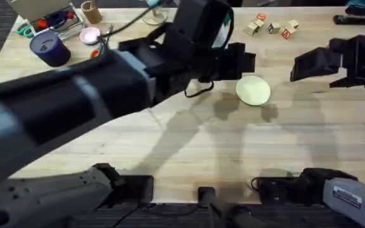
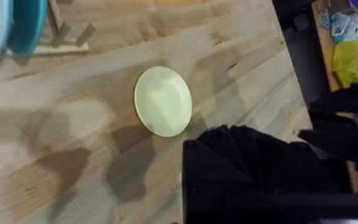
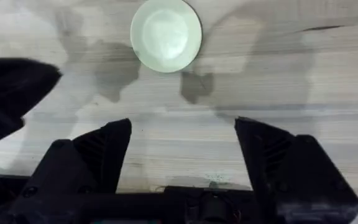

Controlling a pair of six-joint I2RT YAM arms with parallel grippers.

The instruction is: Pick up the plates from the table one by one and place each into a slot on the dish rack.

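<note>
Now a cream plate (image 1: 253, 89) lies flat on the desk (image 1: 189, 145), right of centre, while a blue plate (image 2: 5, 25) already stands in the rack (image 2: 61, 38). The right hand (image 3: 182, 146) hangs spread and empty just near of the cream plate; the left hand (image 1: 243, 60) is shut. Next, I judge, a hand must drop and pinch the plate's rim.

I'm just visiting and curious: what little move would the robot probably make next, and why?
Probably the left gripper lowers toward the cream plate. Its fingers are empty, and the plate lies flat on the table, while blue plates already stand in the dish rack.
</note>
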